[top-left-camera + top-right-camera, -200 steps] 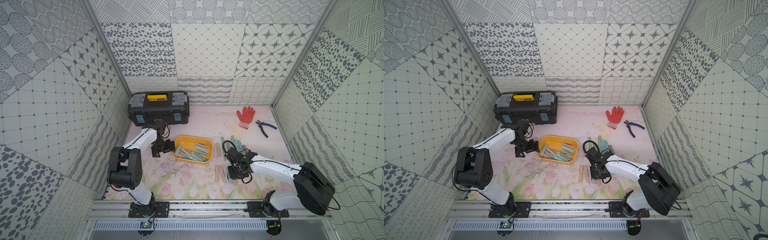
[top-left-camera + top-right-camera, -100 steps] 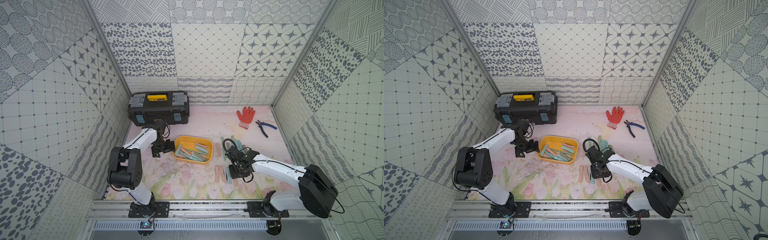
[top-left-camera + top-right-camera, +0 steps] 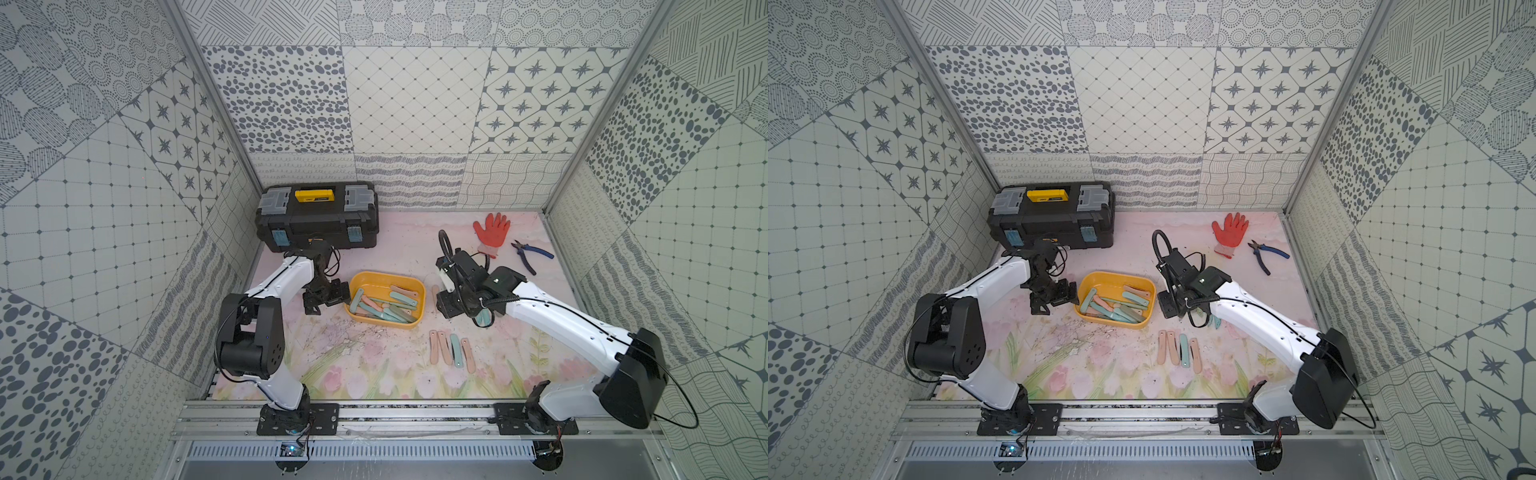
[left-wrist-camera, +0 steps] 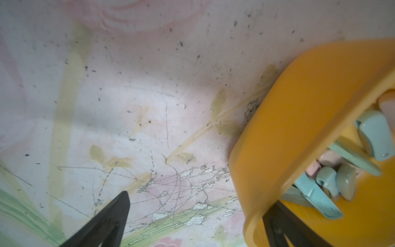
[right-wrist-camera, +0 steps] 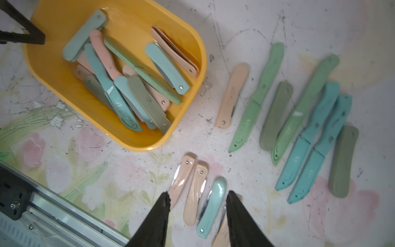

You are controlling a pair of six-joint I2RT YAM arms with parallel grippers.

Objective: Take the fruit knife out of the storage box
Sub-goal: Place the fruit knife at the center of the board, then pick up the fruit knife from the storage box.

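Note:
The yellow storage box (image 3: 419, 294) (image 3: 1118, 277) (image 5: 53, 70) (image 4: 310, 111) sits mid-table with several folded fruit knives (image 3: 386, 305) (image 5: 119, 74) heaped inside. My left gripper (image 3: 326, 297) (image 3: 1054, 299) (image 4: 201, 201) stands open at the box's left end. One finger is over the table and the other finger (image 4: 277, 222) is behind the box's rim. My right gripper (image 3: 446, 305) (image 3: 1169, 307) (image 5: 198, 198) hangs open and empty just right of the box. In the right wrist view a row of several knives (image 5: 211, 201) lies on the table beneath it.
More knives (image 5: 299, 119) lie on the table to the right of the box, partly under my right arm in both top views. A black toolbox (image 3: 318, 220) stands at the back left. A red glove (image 3: 491, 232) and pliers (image 3: 530, 255) lie at the back right.
My right gripper has opened and moved up and back from the row of knives near the front to the box's right end. The left arm has not moved.

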